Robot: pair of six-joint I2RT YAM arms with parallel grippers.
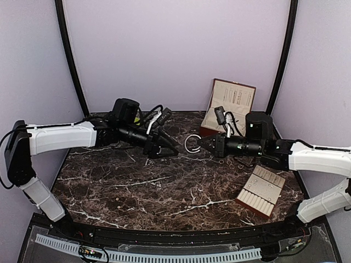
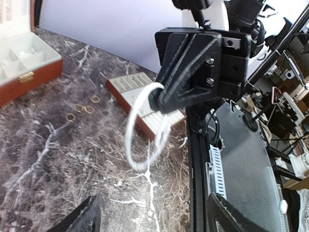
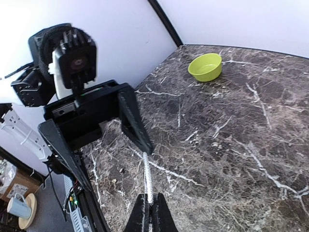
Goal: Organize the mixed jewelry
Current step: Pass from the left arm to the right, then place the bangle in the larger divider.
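A silvery-white hoop [image 1: 192, 143] hangs above the middle of the marble table, between the two arms. My right gripper [image 1: 203, 143] is shut on its right side. In the right wrist view the hoop [image 3: 147, 174] runs edge-on out of my shut right gripper [image 3: 150, 209]. My left gripper [image 1: 176, 149] is open just left of the hoop. Its fingers [image 3: 133, 121] stand spread just short of the hoop. In the left wrist view the blurred hoop [image 2: 129, 137] hangs from the right gripper's black fingers [image 2: 186, 79], and my left gripper [image 2: 159, 220] stands wide open below it.
An open jewelry box [image 1: 227, 107] stands at the back right, also in the left wrist view [image 2: 19, 63]. A beige slotted tray [image 1: 262, 192] lies front right. Small gold rings [image 2: 79, 108] lie loose on the table near it. A lime-green bowl [image 3: 205, 66] sits far off.
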